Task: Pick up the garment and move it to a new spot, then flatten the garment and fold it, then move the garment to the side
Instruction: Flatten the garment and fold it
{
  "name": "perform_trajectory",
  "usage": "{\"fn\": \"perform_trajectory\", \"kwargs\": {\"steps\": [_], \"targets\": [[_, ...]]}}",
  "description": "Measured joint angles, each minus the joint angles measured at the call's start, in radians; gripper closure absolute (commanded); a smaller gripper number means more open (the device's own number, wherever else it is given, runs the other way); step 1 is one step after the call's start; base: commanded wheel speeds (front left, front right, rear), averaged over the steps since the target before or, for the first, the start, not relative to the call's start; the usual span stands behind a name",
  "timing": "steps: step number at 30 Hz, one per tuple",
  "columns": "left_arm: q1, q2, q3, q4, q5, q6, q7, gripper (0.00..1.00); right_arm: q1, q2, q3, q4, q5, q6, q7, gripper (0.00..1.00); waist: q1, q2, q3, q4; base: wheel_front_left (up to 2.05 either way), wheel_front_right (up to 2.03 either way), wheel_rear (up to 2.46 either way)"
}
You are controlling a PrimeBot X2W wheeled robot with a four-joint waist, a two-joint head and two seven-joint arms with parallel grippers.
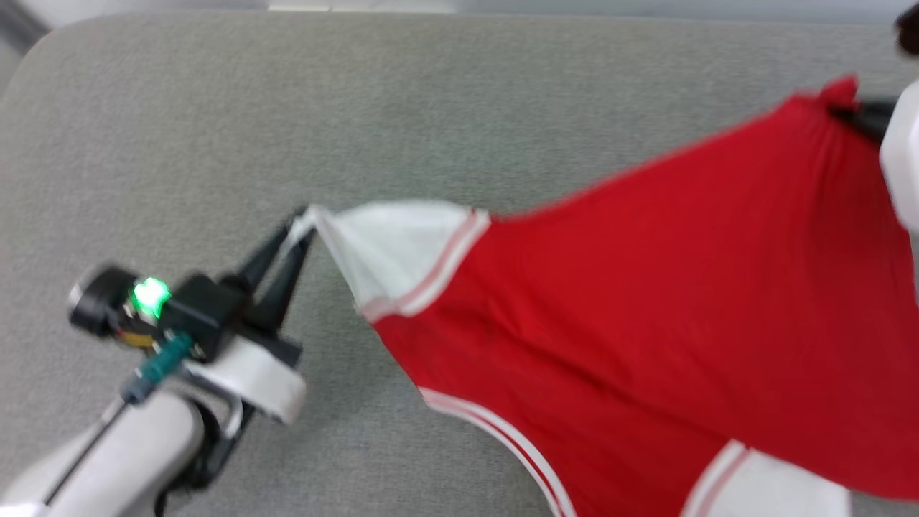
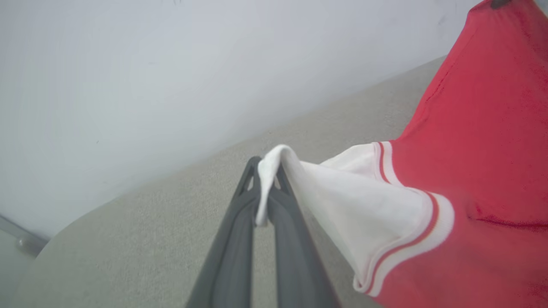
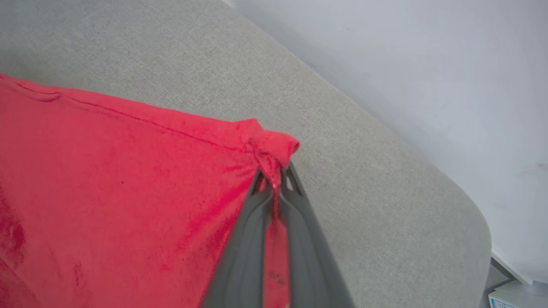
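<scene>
The garment [image 1: 646, 287], a red jersey with white sleeves and striped trim, hangs stretched between my two grippers above the grey padded surface. My left gripper [image 1: 300, 219] is shut on the tip of a white sleeve [image 2: 274, 171], at the left of the head view. My right gripper [image 1: 843, 111] is shut on a red corner of the hem [image 3: 274, 149], at the upper right. A second white sleeve [image 1: 761, 488] droops at the bottom edge. The letters and number are hidden; a plain red side faces me.
The grey upholstered surface [image 1: 359, 108] runs across the whole head view, with its rounded corners at the upper left and, in the right wrist view, at the right [image 3: 471, 214]. A pale wall [image 2: 171, 64] stands behind it. A white box [image 3: 518, 295] sits beyond the right corner.
</scene>
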Motion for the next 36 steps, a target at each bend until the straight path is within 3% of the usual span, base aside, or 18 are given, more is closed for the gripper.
{"fn": "perform_trajectory", "kwargs": {"steps": [4,13,19,20,27,36], "targets": [[-0.172,0.001,0.041,0.009,0.037,-0.047,0.027,1.0,-0.061,0.022,-0.04,0.017,-0.038,0.0,-0.117,1.0,0.0,0.0,-0.018,-0.037,0.0,0.0,0.0],[-0.565,-0.019,0.104,0.123,0.131,-0.15,0.111,1.0,-0.245,0.144,-0.151,0.084,-0.157,0.0,-0.274,1.0,0.0,0.0,0.042,-0.081,0.0,0.0,0.0],[-0.821,-0.081,0.13,0.233,0.167,-0.228,0.141,1.0,-0.415,0.226,-0.221,0.163,-0.27,0.0,-0.332,1.0,0.0,0.0,0.102,-0.103,0.0,0.0,0.0],[-0.935,-0.122,0.132,0.3,0.184,-0.261,0.145,1.0,-0.496,0.26,-0.24,0.214,-0.308,0.0,-0.352,1.0,0.0001,0.0,0.133,-0.107,0.0,0.0,0.0],[-1.212,-0.215,0.145,0.501,0.207,-0.351,0.13,1.0,-0.703,0.3,-0.241,0.335,-0.388,0.0,-0.378,1.0,0.0001,0.0,0.199,-0.102,0.0,0.0,0.0],[-1.444,-0.295,0.165,0.706,0.227,-0.394,0.061,1.0,-0.91,0.359,-0.193,0.505,-0.433,0.0,-0.443,1.0,0.0001,0.0,0.264,-0.089,0.0,0.0,0.0]]}}
